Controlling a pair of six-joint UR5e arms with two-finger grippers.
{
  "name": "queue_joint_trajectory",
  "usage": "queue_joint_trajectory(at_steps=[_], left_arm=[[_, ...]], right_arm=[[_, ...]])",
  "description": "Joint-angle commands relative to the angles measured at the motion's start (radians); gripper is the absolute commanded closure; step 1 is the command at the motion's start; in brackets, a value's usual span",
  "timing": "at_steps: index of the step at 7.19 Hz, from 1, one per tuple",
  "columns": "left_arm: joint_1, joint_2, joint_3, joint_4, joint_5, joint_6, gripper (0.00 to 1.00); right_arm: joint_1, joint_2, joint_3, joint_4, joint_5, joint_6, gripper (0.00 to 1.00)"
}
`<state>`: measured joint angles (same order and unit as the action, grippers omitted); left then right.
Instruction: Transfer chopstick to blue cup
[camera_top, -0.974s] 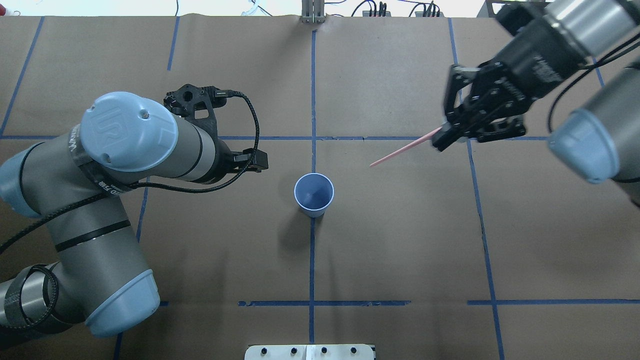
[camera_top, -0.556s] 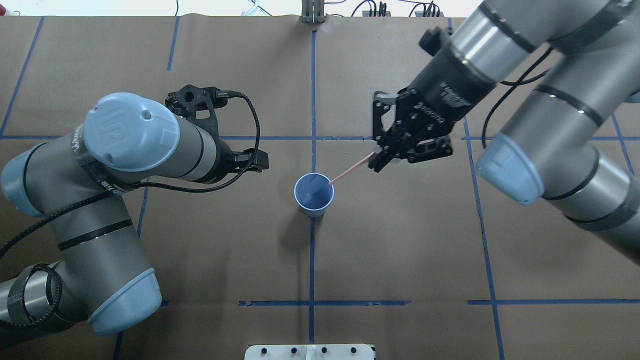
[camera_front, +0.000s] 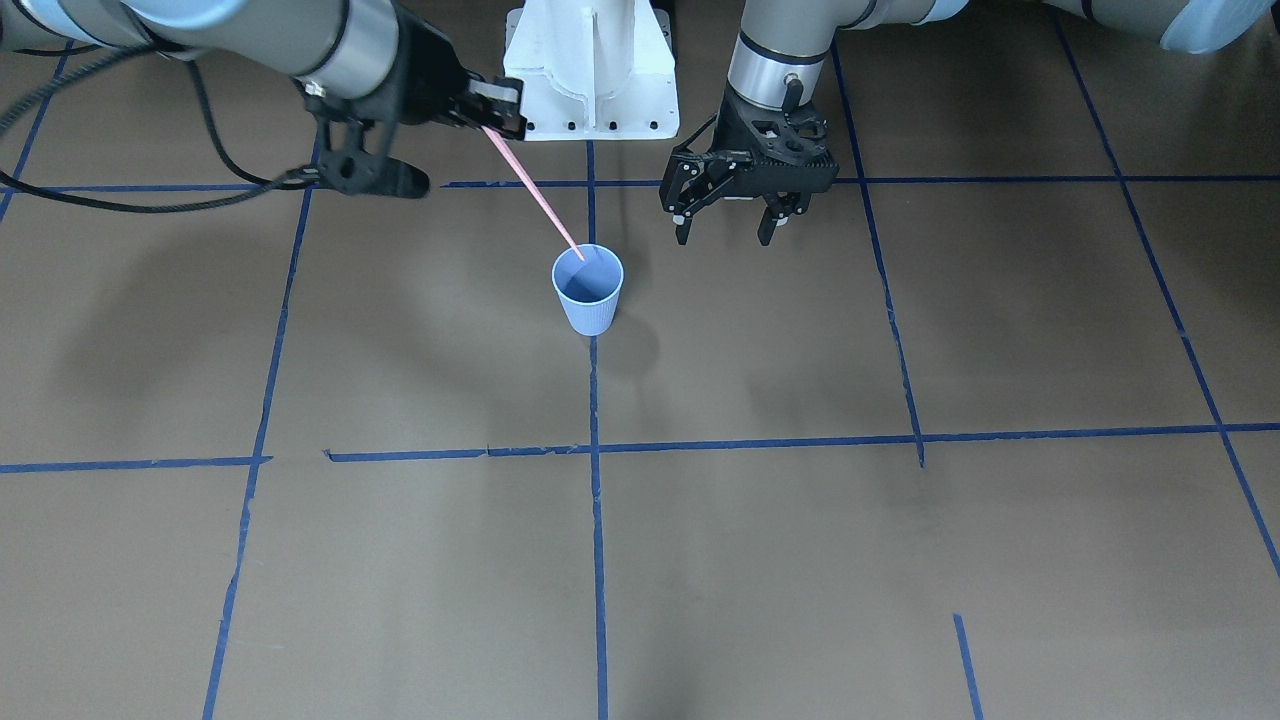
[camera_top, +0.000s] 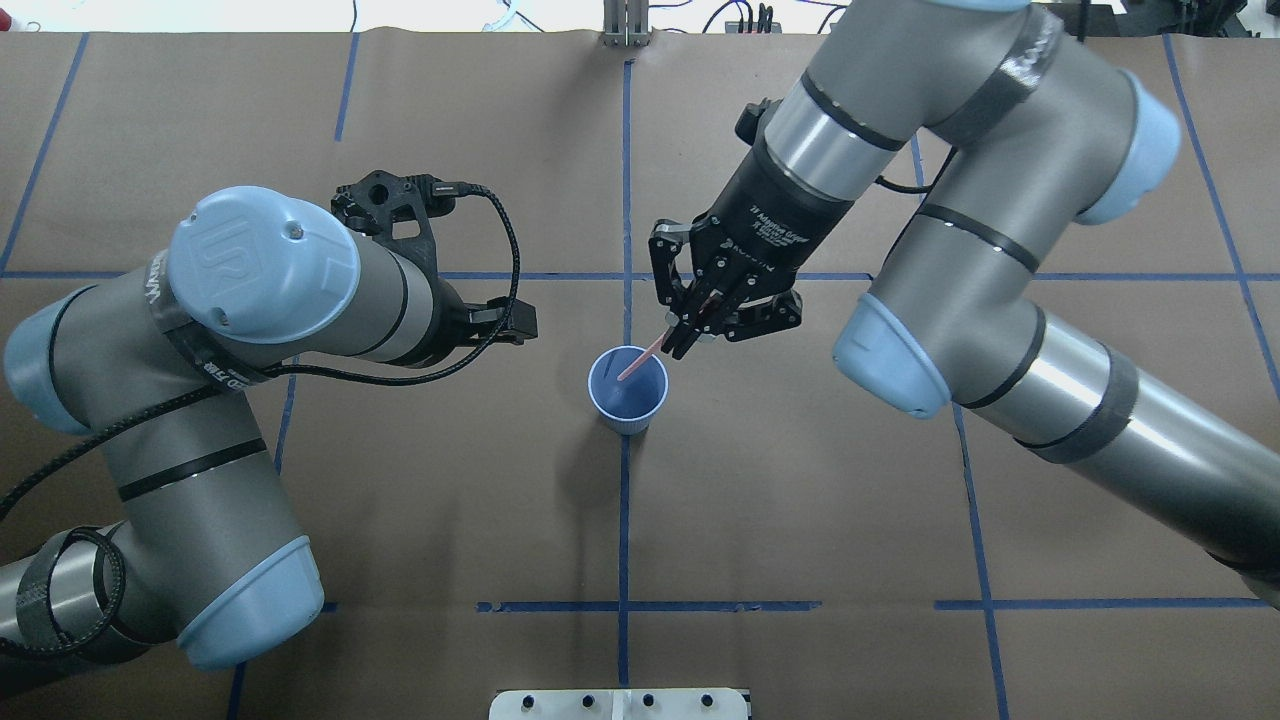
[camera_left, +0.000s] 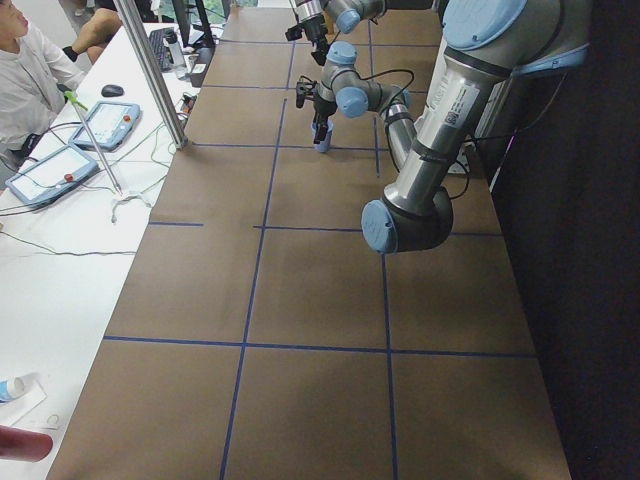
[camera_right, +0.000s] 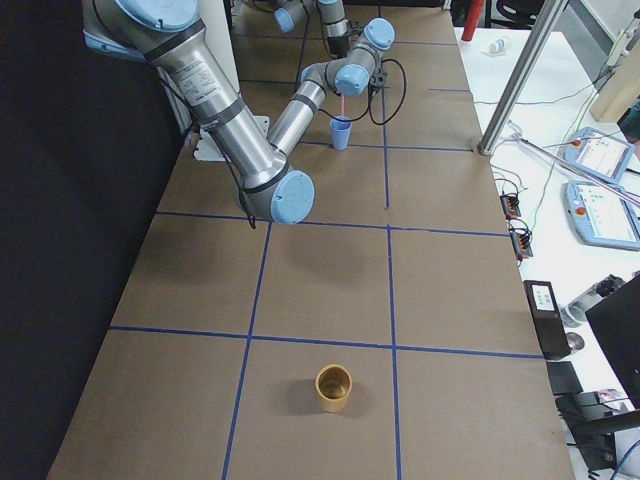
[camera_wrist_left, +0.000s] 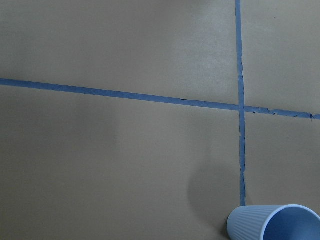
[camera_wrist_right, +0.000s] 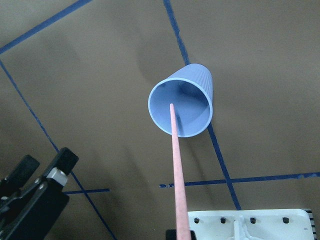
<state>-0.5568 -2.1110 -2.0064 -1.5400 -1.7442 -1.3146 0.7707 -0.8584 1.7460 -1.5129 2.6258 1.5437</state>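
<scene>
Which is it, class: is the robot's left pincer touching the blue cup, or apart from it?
Apart. The front-facing view shows the open left pincer beside the blue cup, with bare table visible between them.

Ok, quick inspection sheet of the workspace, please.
Surface: brown paper table, blue tape grid.
Job's things: blue cup upright; pink chopstick tilted, tip in the cup's mouth.
Clutter: tan cup standing at the table's end on the robot's right.
Grippers: right gripper shut on the chopstick above the cup; left gripper open, empty, beside the cup.
Cables: black cable looped at the left wrist, apart from the cup.
Surroundings: operator and pendants at a side desk.
</scene>
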Motion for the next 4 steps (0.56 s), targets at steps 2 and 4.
queue_joint_trajectory(at_steps=[2, 4], left_arm=[[0.000, -0.001, 0.003, 0.000, 0.000, 0.000, 0.00], [-0.011, 0.012, -0.011, 0.000, -0.002, 0.012, 0.00]], right_arm=[[-0.031, 0.022, -0.069, 0.028, -0.029, 0.050, 0.00], [0.061, -0.007, 0.002, 0.027, -0.026, 0.052, 0.00]])
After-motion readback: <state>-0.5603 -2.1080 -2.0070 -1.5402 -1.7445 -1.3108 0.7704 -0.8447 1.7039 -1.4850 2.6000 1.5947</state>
